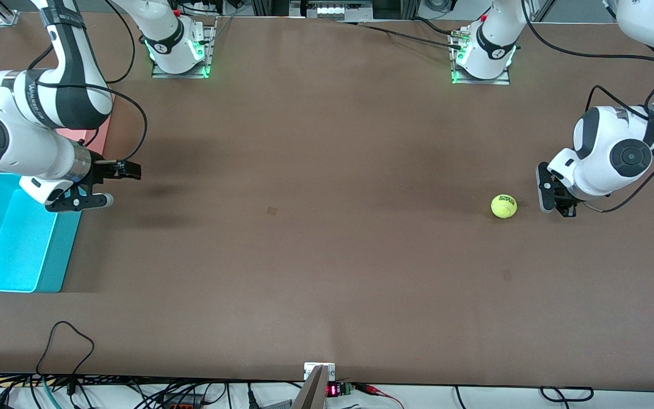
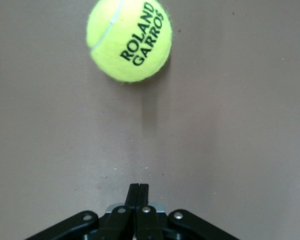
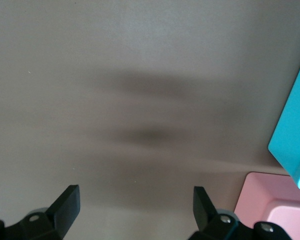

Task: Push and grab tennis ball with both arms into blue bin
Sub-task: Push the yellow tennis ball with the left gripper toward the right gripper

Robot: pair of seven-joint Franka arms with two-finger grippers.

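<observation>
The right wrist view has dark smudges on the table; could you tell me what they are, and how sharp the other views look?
Right wrist view: soft, blurred shadows on the bare table, no object there. Front view: similar shadows beside the right gripper. Left wrist view: the tennis ball is sharp, its lettering readable, with a faint shadow streak below.

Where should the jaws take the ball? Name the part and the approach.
Grip the ball across its widest middle, coming straight down from above. It is round and fuzzy, lying loose on the bare table with nothing beside it, so any pair of opposite sides should serve; a lower or off-centre pinch would likely squirt it away.
</observation>
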